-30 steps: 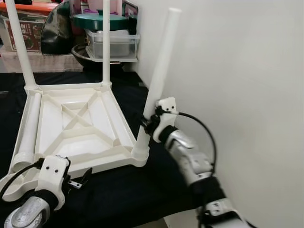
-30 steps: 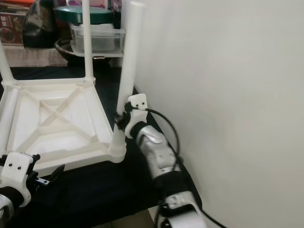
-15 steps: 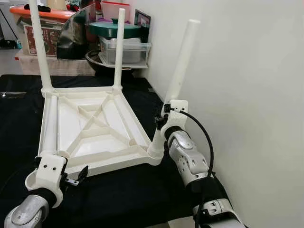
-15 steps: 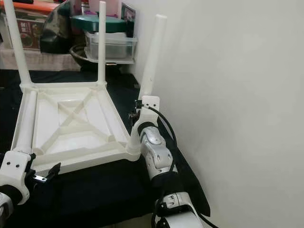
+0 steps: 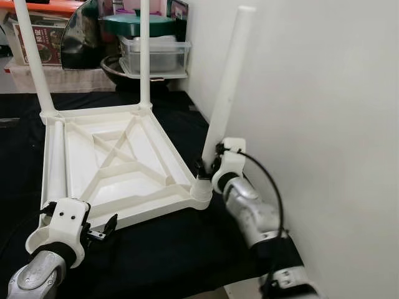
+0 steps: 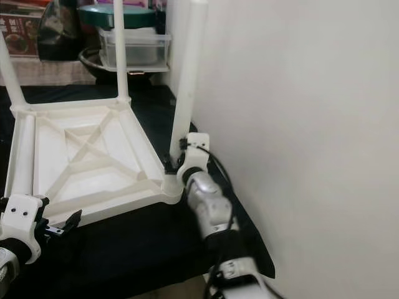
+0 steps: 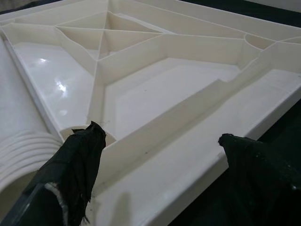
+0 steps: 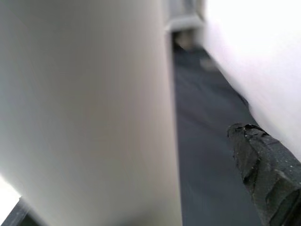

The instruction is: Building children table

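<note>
The right gripper has slid down the leg, jaws gripping; left gripper jaws open.

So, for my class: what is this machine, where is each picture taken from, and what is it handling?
It is a humanoid robot with two silver arms ending in black two-fingered jaws. The two wide pictures come from its head camera; the two close-ups come from cameras on its wrists. A white tabletop lies upside down on a black cloth, with three legs standing up and a spare leg lying along one edge. The right gripper is at the base of the near leg. The left gripper is open by the near edge, holding nothing.
</note>
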